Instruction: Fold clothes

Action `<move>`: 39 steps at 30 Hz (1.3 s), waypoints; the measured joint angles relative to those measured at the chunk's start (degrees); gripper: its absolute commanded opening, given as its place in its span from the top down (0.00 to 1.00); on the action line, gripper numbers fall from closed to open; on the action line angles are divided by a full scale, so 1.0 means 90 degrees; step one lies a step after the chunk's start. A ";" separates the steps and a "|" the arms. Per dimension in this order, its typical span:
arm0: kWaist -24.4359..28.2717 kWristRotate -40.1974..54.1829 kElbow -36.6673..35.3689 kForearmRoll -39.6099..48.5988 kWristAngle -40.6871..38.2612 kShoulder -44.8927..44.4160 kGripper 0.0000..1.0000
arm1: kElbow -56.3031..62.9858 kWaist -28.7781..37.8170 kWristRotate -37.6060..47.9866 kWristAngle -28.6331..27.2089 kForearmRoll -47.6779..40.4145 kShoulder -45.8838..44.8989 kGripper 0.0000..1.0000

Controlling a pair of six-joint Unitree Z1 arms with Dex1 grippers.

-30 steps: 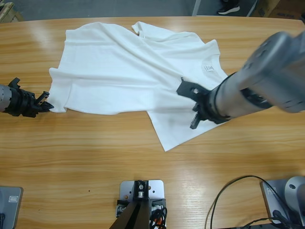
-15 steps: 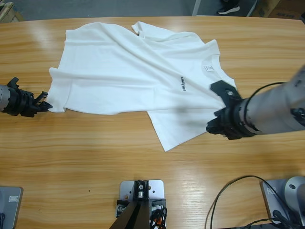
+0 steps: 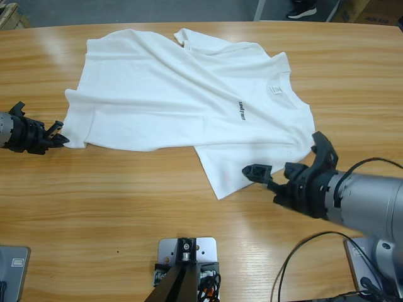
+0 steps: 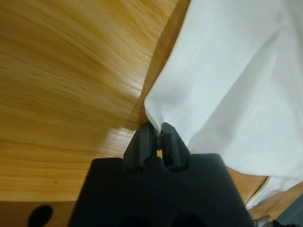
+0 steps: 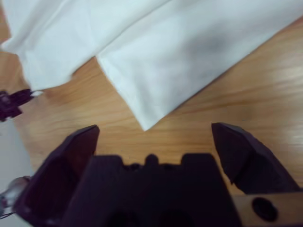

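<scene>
One limp, light T-shirt (image 3: 182, 94) lies spread on the table (image 3: 126, 214); my left gripper (image 3: 58, 134) pinches its corner, my right gripper (image 3: 289, 165) gapes beside its near corner, best grabbed at that edge.

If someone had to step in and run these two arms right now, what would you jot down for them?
Left gripper: shut on the T-shirt's corner at the table's left side.
Right gripper: open, empty, above bare wood just off the shirt's lower corner.
T-shirt: spread out and rumpled, chest lettering and neck label showing.
Done: one corner gripped; no neat fold visible.
Left: right gripper takes an edge, then fold.
</scene>
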 measured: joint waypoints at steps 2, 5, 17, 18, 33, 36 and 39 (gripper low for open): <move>0.0000 0.0027 0.0002 0.0000 0.0000 0.0000 1.00 | 0.0029 0.0316 0.0456 -0.0095 -0.0501 0.0306 0.08; 0.0001 0.0043 0.0002 0.0000 0.0000 -0.0007 1.00 | 0.0089 0.0647 0.1140 -0.0157 -0.1150 0.0881 0.08; 0.0003 0.0139 0.0002 0.0000 0.0000 -0.0009 1.00 | 0.0639 0.0759 0.2056 -0.0353 -0.3303 0.2074 0.08; 0.0004 0.0147 0.0002 0.0000 0.0000 -0.0009 1.00 | 0.0638 0.0760 0.2068 -0.0359 -0.3497 0.2184 0.08; 0.0011 0.0186 0.0002 0.0000 0.0000 -0.0007 1.00 | 0.0738 0.0766 0.1796 -0.0633 -0.1318 0.1107 0.10; 0.0013 0.0186 0.0002 0.0000 0.0000 -0.0007 1.00 | 0.0662 0.0766 0.1756 -0.0629 -0.0932 0.1015 0.10; 0.0013 0.0186 0.0002 0.0000 0.0000 -0.0007 1.00 | 0.0630 0.0765 0.1755 -0.0580 -0.1358 0.1243 0.11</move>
